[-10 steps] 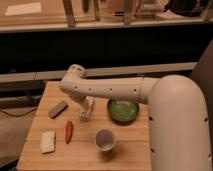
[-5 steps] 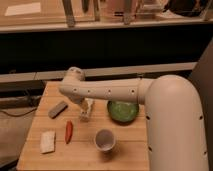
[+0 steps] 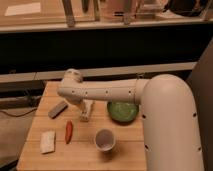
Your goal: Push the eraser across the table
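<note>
The eraser (image 3: pixel 57 109) lies slantwise on the table (image 3: pixel 85 157) near its left edge, with bare planks toward the far edge, and the gripper (image 3: pixel 80 104) hangs just right of it beside a white tube (image 3: pixel 88 111); whether it is released or clenched cannot be told.

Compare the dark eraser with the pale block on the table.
The eraser is dark grey; the pale block is whitish-beige. The eraser lies slanted farther back, beside the gripper; the pale block sits near the front edge. Both are small, flat rectangles.
</note>
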